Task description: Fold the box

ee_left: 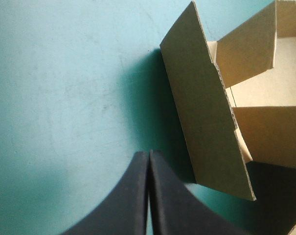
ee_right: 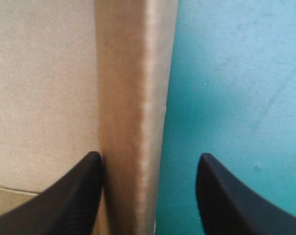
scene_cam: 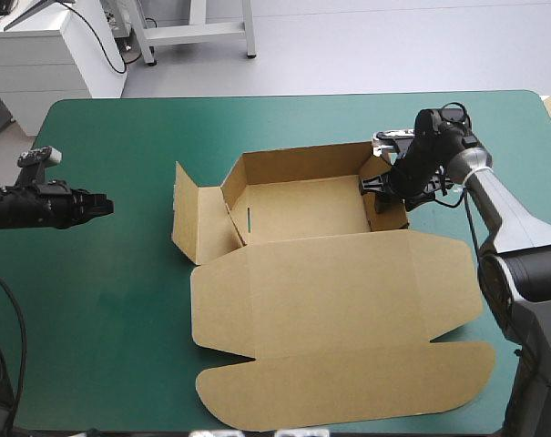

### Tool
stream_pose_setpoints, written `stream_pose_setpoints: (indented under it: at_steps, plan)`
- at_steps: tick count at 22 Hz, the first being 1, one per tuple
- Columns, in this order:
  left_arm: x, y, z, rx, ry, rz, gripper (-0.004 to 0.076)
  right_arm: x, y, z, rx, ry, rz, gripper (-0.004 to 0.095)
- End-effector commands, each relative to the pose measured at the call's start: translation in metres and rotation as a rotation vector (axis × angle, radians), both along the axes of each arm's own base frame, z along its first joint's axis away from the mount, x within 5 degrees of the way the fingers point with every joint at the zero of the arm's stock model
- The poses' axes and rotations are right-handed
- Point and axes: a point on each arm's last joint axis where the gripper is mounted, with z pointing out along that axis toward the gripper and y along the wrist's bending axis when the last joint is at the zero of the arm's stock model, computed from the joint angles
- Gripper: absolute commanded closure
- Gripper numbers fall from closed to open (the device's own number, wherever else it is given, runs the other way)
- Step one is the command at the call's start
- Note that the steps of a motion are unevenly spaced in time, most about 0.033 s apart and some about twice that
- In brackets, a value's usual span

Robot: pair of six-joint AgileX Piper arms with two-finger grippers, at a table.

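Left claw point(scene_cam: 107, 207) left of box point(scene_cam: 302, 211); right claw point(scene_cam: 377, 189) astride its right wall point(ee_right: 130, 98)

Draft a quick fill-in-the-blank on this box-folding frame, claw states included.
1. The left claw, over the teal-green table cover, is ____.
2. The right claw is ____, straddling a raised wall of the brown cardboard box.
3. The box's lid panel lies ____ on the cover.
Missing words: shut; open; flat.
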Motion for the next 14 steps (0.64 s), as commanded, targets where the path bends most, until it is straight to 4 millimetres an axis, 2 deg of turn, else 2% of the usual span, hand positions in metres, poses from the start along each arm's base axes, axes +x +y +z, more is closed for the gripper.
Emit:
stream_pose_setpoints:
  at_steps: [1, 3, 4, 11, 14]
  plan:
    - [-0.003, -0.004, 0.023, -0.025, -0.088, 0.014, 0.0731, -0.006, -0.001, 0.036, 0.017, -0.093, 0.017, 0.0632]
    - [-0.003, -0.004, 0.023, -0.025, -0.088, 0.014, 0.0731, -0.005, 0.0, 0.04, 0.02, -0.113, 0.06, 0.0862]
    - [-0.003, -0.004, 0.023, -0.025, -0.088, 0.014, 0.0731, -0.005, 0.001, 0.042, 0.025, -0.121, 0.082, 0.0931]
    - [0.0, -0.003, 0.018, -0.031, -0.074, 0.016, 0.0731, -0.005, -0.002, 0.08, 0.008, -0.248, 0.104, 0.0927]
    - [0.007, 0.0, 0.006, -0.055, -0.042, 0.019, 0.0732, -0.028, -0.012, 0.118, -0.044, -0.348, 0.087, 0.0928]
